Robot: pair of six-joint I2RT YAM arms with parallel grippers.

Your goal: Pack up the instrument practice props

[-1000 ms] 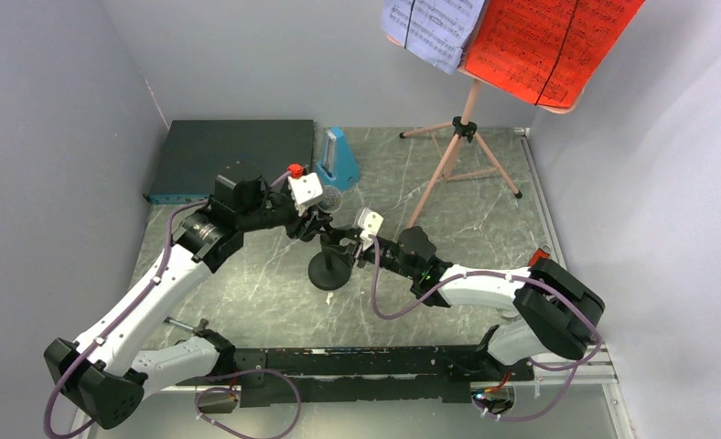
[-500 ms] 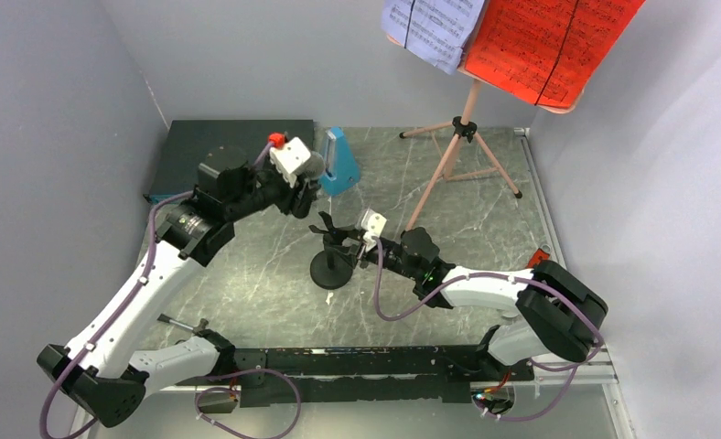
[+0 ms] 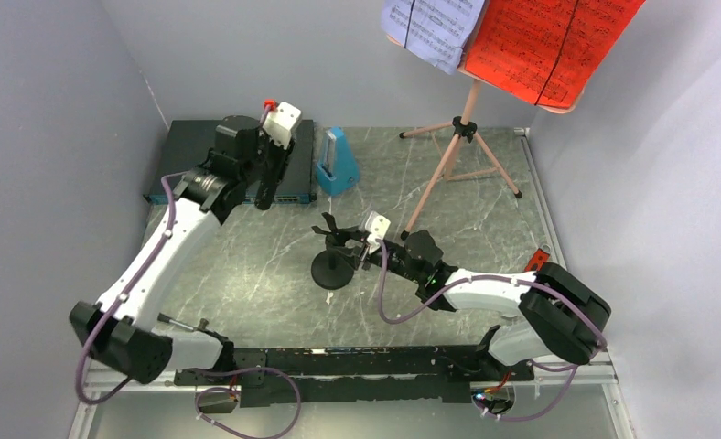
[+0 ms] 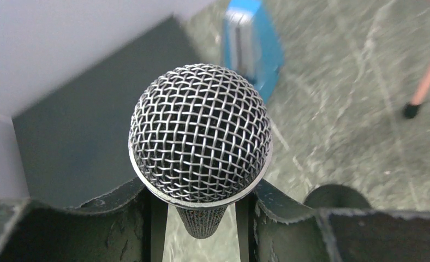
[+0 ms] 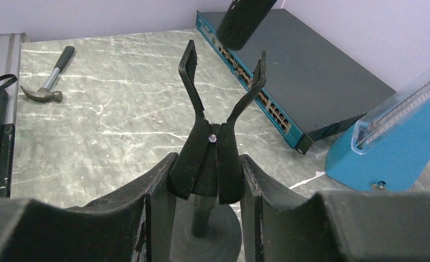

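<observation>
My left gripper [image 3: 273,165] [image 4: 201,192] is shut on the black microphone [image 3: 265,190], whose silver mesh head [image 4: 200,142] fills the left wrist view. It hangs above the front edge of the black box. My right gripper [image 3: 343,245] [image 5: 207,174] is shut on the empty forked clip [image 5: 218,109] of the round-base mic stand [image 3: 331,272]. The blue metronome [image 3: 336,163] [image 5: 393,147] stands behind the stand. At the back right the pink tripod music stand [image 3: 462,146] holds a red sheet [image 3: 549,41] and a lavender sheet [image 3: 433,27].
A large flat black electronics box [image 3: 201,151] [image 5: 311,71] lies at the back left against the wall. A hammer-like metal tool [image 5: 46,82] [image 3: 183,323] lies near the left arm's base. A red-handled tool [image 3: 540,256] sits by the right wall.
My left arm has lifted the microphone out of the stand's clip and carried it back and left over the black box. My right gripper stays on the stand.
</observation>
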